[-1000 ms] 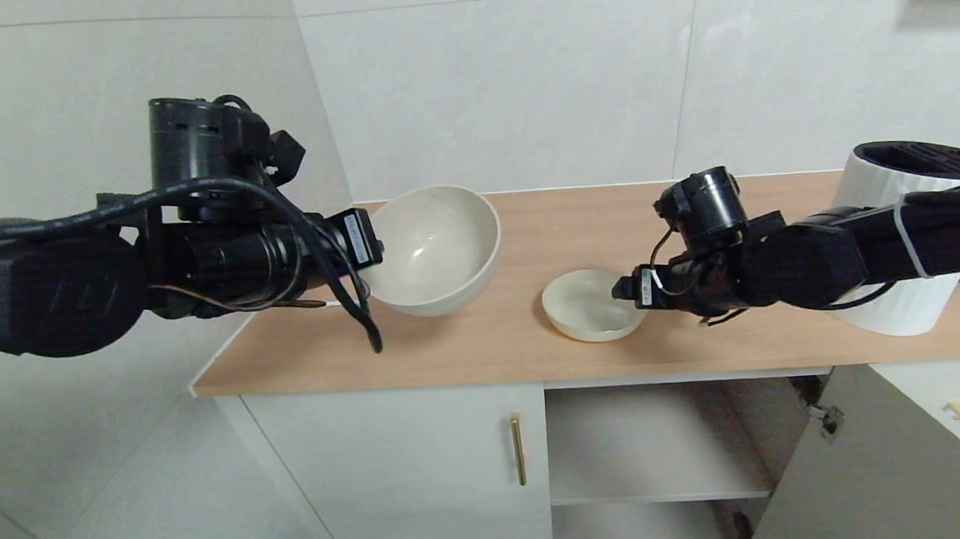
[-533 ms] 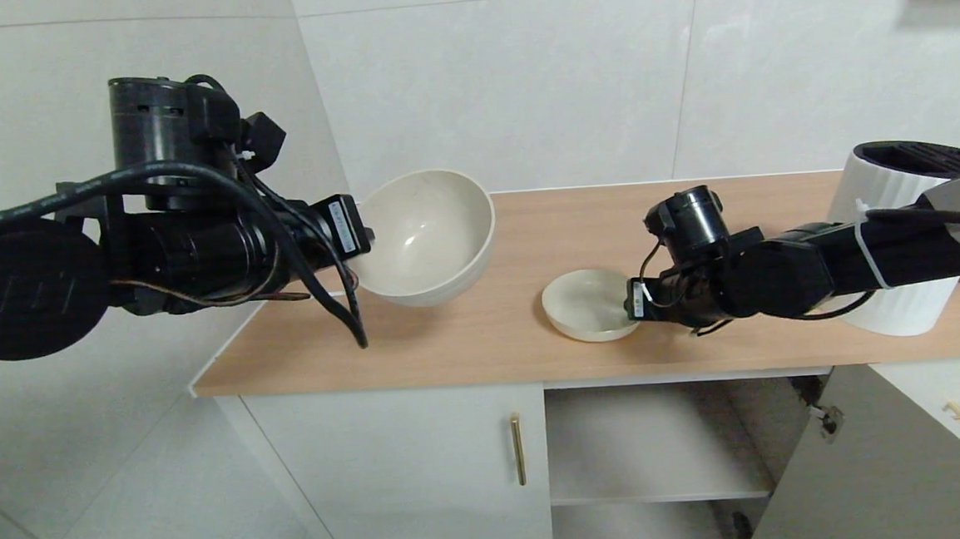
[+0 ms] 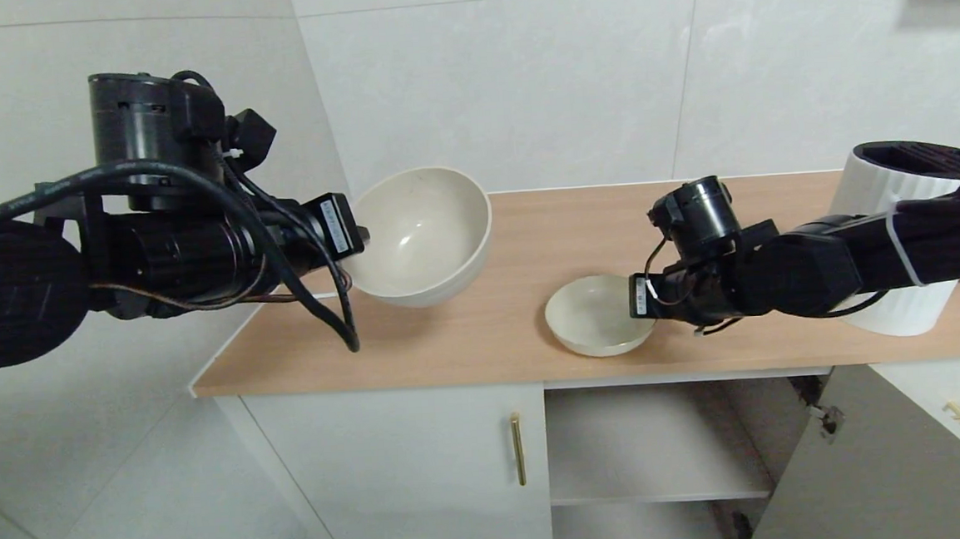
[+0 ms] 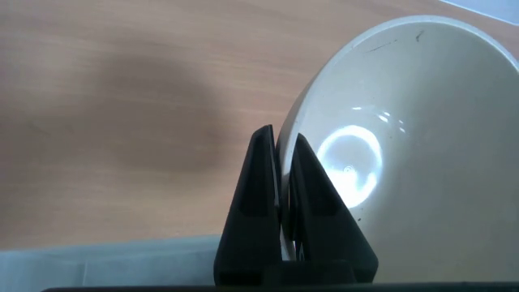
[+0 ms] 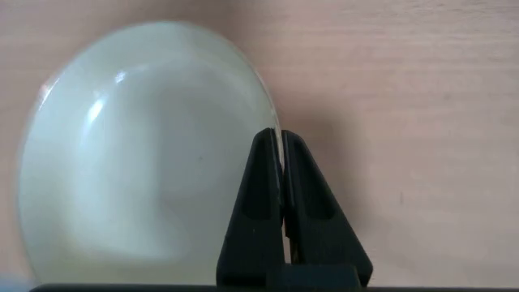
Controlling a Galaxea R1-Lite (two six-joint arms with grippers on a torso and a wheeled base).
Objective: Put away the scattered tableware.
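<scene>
tilted large bowl (image 3: 428,239) pinched at its rim by left gripper (image 4: 280,154) above counter (image 3: 485,344), small bowl (image 3: 595,317) rim clamped in right gripper (image 5: 282,154), white ribbed canister (image 3: 899,310) behind

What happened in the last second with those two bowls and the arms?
The left tool, clamped on the large bowl at its rim, has carried it a little higher and toward the robot's left. The right tool, open at first, has just closed on the small bowl's rim, nudging that bowl slightly toward the front edge of the counter. The white container and open cupboard stayed put.
</scene>
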